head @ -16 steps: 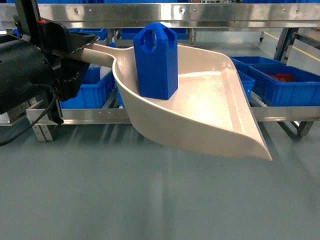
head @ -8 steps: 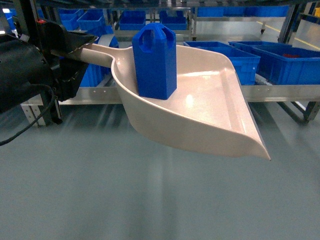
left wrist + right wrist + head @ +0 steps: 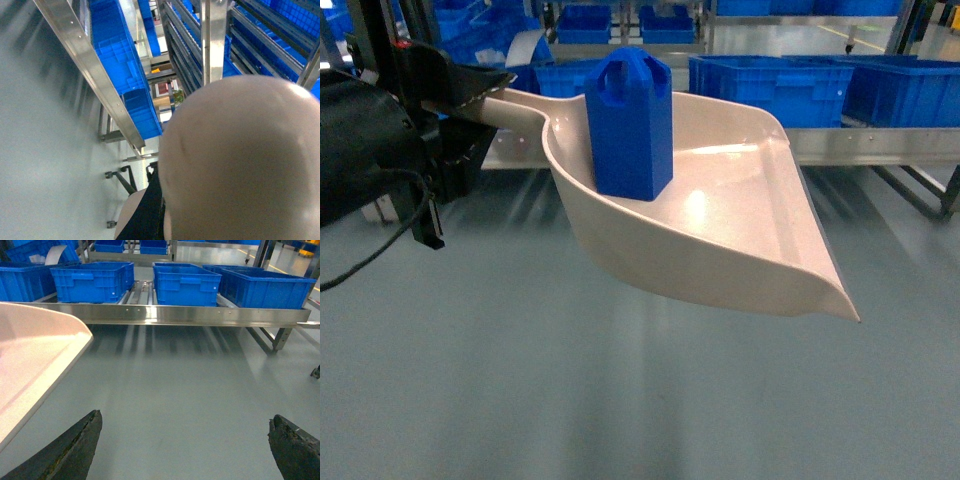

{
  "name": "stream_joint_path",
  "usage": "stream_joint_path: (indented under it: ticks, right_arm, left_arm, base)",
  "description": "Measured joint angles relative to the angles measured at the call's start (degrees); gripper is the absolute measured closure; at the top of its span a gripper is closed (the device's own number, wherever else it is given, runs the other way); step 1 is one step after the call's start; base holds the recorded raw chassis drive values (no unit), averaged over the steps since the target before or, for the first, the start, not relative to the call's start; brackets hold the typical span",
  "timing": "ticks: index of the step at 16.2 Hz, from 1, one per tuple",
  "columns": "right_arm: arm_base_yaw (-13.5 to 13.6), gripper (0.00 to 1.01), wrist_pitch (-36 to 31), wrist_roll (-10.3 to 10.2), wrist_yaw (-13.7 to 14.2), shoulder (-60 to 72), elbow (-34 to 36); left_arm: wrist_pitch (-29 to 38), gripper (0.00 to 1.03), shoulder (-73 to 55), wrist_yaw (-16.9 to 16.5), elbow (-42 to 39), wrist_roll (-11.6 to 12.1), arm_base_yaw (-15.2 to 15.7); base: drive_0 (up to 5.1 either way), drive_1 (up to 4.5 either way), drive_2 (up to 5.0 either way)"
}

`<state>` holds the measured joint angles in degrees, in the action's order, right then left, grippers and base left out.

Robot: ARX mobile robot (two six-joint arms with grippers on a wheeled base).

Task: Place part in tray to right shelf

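Right now the tray (image 3: 720, 220) hangs in mid-air across the middle of the head view, and the part (image 3: 632, 120) stands upright inside it near the back wall, at centre top. The left pincer (image 3: 455, 95), upper left, is clamped on the tray's handle. Behind, along the top of the frame, the right shelf (image 3: 880, 145) carries large blue crates (image 3: 765, 90); what lies in them I cannot tell.

Compared with a second ago, the shelf rail sits higher and the crates show more from the side, while tray and part hold their places in frame.

The right wrist view alone shows the right pincer (image 3: 182, 450) spread wide with nothing in it, over grey floor (image 3: 175, 380). The left wrist view shows the tray's rounded back.
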<state>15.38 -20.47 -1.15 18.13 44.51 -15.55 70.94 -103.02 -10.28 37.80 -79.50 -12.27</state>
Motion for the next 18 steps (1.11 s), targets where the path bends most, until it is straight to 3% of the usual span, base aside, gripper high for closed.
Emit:
stream_joint_path:
  ticks: [18]
  right_arm:
    - [0.00, 0.03, -0.04, -0.35, 0.07, -0.04, 0.04]
  left_arm:
    - [-0.04, 0.87, 0.00, -0.28, -0.07, 0.07, -0.33]
  base:
    - [0.0, 0.00, 0.0]
